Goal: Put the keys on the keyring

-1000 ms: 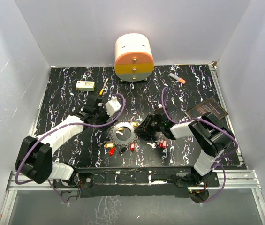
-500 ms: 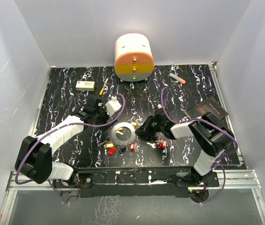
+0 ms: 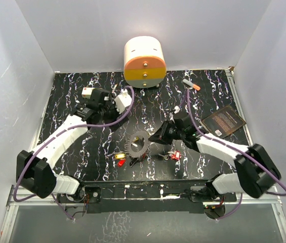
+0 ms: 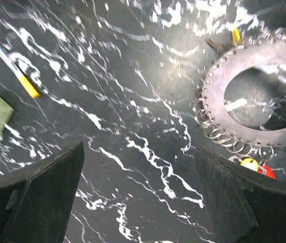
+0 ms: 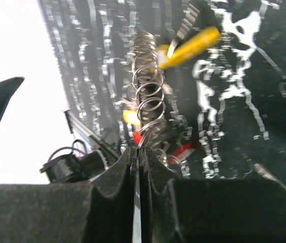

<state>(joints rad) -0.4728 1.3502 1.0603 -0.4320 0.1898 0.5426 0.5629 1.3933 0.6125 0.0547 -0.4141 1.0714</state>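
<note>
Left gripper (image 4: 138,162): spread, empty, keyring (image 4: 216,96) ahead to its right | keys (image 3: 120,160): loose on worktop (image 3: 67,88), right of right gripper; likely light and slippery, best pinched by the plastic head | right gripper (image 5: 137,152): pressed onto keyring rim, ring tilted; probably stiff, thin, slick, so hold the flat edge.

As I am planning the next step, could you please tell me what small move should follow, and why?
Probably lift the keyring further with the right gripper and keep the left gripper up. The left gripper's jaws are open and hold nothing, while the right gripper has its jaws shut on the rim of the keyring.
</note>
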